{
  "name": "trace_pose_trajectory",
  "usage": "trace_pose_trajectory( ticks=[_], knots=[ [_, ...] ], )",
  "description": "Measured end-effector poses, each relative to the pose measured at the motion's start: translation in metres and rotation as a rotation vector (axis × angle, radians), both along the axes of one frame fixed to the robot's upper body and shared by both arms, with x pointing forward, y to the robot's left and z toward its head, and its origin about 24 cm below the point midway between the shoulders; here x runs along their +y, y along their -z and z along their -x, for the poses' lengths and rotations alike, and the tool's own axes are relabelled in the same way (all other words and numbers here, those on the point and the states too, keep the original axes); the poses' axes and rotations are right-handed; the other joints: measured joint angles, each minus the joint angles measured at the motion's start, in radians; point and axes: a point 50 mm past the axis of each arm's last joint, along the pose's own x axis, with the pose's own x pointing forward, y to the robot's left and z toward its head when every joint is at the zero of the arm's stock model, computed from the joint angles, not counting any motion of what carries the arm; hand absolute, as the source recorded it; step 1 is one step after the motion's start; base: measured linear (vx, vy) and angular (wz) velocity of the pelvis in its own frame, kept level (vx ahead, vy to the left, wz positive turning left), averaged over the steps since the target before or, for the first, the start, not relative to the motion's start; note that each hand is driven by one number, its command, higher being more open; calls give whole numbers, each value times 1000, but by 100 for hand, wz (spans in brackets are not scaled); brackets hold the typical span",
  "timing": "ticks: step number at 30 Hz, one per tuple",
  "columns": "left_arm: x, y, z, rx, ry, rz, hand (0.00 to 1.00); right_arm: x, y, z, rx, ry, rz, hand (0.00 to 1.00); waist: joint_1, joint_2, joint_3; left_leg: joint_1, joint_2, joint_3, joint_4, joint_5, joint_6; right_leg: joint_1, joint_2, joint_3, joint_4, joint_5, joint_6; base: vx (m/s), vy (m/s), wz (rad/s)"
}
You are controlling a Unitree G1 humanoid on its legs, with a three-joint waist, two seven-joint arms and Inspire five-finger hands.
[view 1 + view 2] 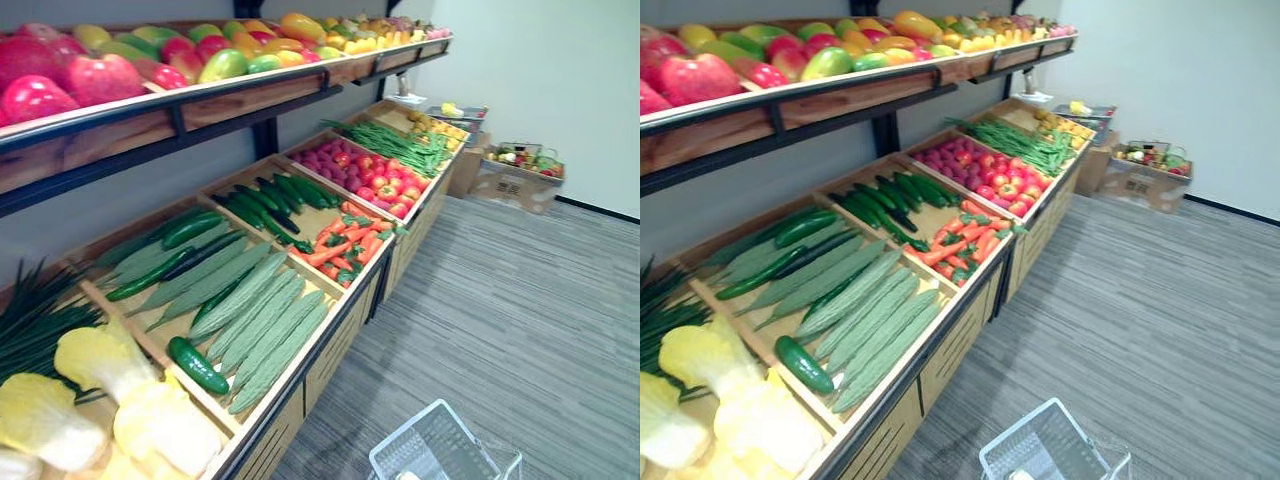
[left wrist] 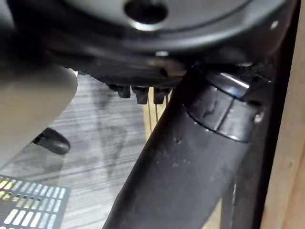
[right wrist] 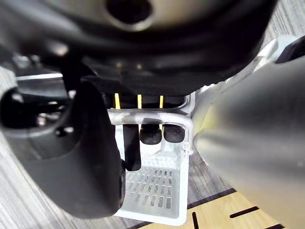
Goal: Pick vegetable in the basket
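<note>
A clear plastic basket [image 1: 435,448] hangs low in front of the wooden stand [image 1: 330,345]. In the right wrist view my right hand [image 3: 81,157] has its fingers [image 3: 150,134] curled round the basket's white handle [image 3: 181,121], with the mesh bottom of the basket [image 3: 152,191] below. The nearest bins hold pale cabbages [image 1: 100,390], a lone dark cucumber [image 1: 198,365] and long ridged green gourds [image 1: 260,325]. My left hand [image 2: 190,157] hangs beside the stand's wooden side, fingers [image 2: 138,94] relaxed and holding nothing.
Further bins hold dark cucumbers [image 1: 275,195], red fruit [image 1: 365,175] and green beans [image 1: 395,145]. An upper shelf [image 1: 200,100] of apples and mangoes overhangs the back. Cardboard boxes [image 1: 515,180] stand at the far wall. Grey carpet [image 1: 520,320] lies to the right.
</note>
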Motion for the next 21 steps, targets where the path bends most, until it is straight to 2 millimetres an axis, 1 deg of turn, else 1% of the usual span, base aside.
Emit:
trace_pose_trajectory(
  ticks=[2,3,4,5,6,7,8,9,10,11,12,13,14,15,16,17,18,19,20,21],
  knots=[
    [2,0,-1,4,21,-4,100,2,0,2,-11,16,-6,0,-5,-8,14,5,-5,41,0,-3,2,-14,6,37,2,14,3,-14,51,-70],
    [3,0,-1,3,13,-1,100,2,1,5,-19,43,-8,0,-7,-12,31,17,-5,71,1,-7,5,-17,12,47,6,24,6,-50,30,-76],
    [5,-1,-2,-9,-15,3,100,3,1,8,-22,58,-11,0,-7,-18,35,24,-4,113,4,-10,5,-35,25,20,8,43,2,-71,15,-86],
    [6,-1,-1,-12,-20,-1,100,5,0,7,-30,59,-14,0,-7,-20,37,25,1,145,6,-11,7,-42,28,-13,1,55,-3,-116,-36,-117],
    [8,-2,2,-11,-46,-6,100,7,0,4,-52,71,-21,0,-2,-15,46,20,11,213,6,-15,13,-67,14,-139,34,9,-58,-129,-49,-133],
    [4,-1,5,-7,-49,1,100,-2,-2,0,-80,127,7,0,-2,10,57,34,31,267,3,-14,11,-120,-21,-350,184,-87,-107,-96,-22,-133],
    [3,-1,6,-9,-50,2,100,-9,-4,0,-83,134,23,0,-3,19,61,43,38,291,3,-13,10,-138,-47,-431,274,-126,-114,19,48,-113],
    [4,-1,10,-7,-53,1,100,-17,-4,4,-70,140,39,0,-5,23,63,65,44,328,6,-12,8,-141,-98,-543,428,-183,-118,94,61,-75],
    [4,-1,12,-5,-55,-2,100,-18,-4,9,-60,141,44,0,-6,19,62,73,44,340,13,-12,8,-131,-121,-576,480,-211,-122,151,22,-86],
    [8,-2,14,-10,-56,-12,100,-16,-3,17,-37,138,39,0,-5,-3,61,81,38,358,44,-12,9,-117,-146,-608,508,-258,-112,142,-50,-81],
    [12,-3,12,-14,-58,-24,100,-13,-1,19,-25,132,29,0,-1,-20,60,72,33,358,76,-11,11,-111,-135,-624,490,-252,-120,124,-76,-91],
    [13,-3,12,-15,-65,-25,100,-10,0,19,-20,125,22,0,6,-22,60,57,41,358,108,-11,22,-109,-124,-617,459,-240,-130,47,-99,-98],
    [11,-3,9,-24,-68,-21,100,-7,0,16,-22,116,12,0,10,-32,59,21,34,327,95,-32,38,-99,-93,-579,359,-200,-127,-88,-80,-101],
    [6,-2,6,-35,-68,-12,100,-6,0,13,-24,113,6,0,14,-12,51,-7,21,294,4,1,46,-96,-46,-558,269,-147,-120,-145,-89,-131],
    [1,-2,4,-41,-70,-3,100,-2,0,4,-35,115,-4,0,15,-4,48,-17,39,336,-10,37,-3,-120,-81,-621,399,-267,-131,-133,-49,-89],
    [1,-2,2,-36,-69,-5,100,-3,0,5,-31,133,12,0,7,-9,51,-14,38,338,-6,38,-4,-117,-115,-648,476,-326,-120,1,-52,-64],
    [2,-1,4,-29,-64,-11,100,-8,0,13,-7,151,27,0,6,-9,50,6,36,353,-5,41,-10,-84,-154,-684,515,-376,-97,109,-37,-53],
    [8,-2,6,-26,-65,-29,100,-10,1,18,17,147,18,0,17,-37,43,27,35,391,0,46,-24,-44,-142,-672,438,-386,-74,121,-91,-69],
    [8,-1,8,-12,-69,-32,100,-8,1,18,20,135,7,0,16,-35,42,31,49,401,0,53,-34,-28,-114,-658,399,-364,-78,91,-172,-80],
    [8,-1,9,-5,-71,-36,100,-5,2,18,30,89,1,0,13,-31,41,19,70,412,8,69,-47,2,-69,-641,308,-322,-96,15,-280,-59]
  ],
)
